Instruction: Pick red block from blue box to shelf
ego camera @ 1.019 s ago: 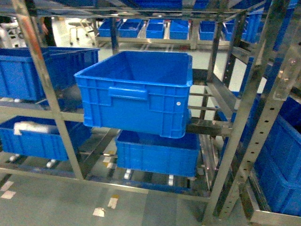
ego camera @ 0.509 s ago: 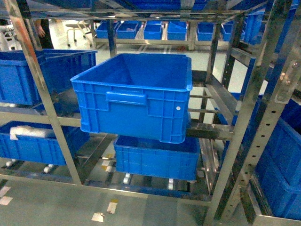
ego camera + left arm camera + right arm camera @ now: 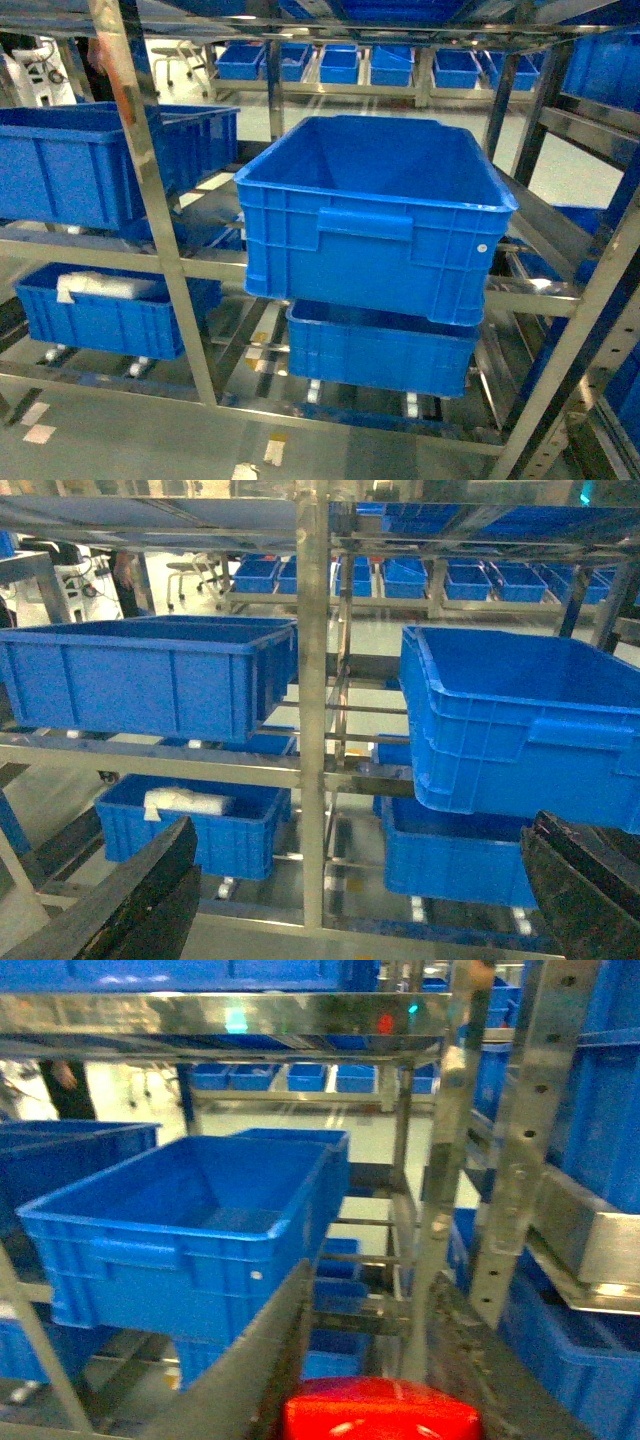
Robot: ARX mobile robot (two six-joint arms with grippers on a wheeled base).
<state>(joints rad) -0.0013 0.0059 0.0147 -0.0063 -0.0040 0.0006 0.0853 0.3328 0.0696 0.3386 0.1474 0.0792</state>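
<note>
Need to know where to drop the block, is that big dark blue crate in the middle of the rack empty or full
Empty as far as shown: the head view looks into the dark blue crate on the shelf and shows bare walls; the right wrist view shows bare floor.

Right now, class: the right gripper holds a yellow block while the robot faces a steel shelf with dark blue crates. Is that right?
Not quite. The block at the right gripper is red, not yellow; the right wrist view shows it at the bottom edge, between the fingers. The rest holds: the shelf is steel and carries dark blue crates.
</note>
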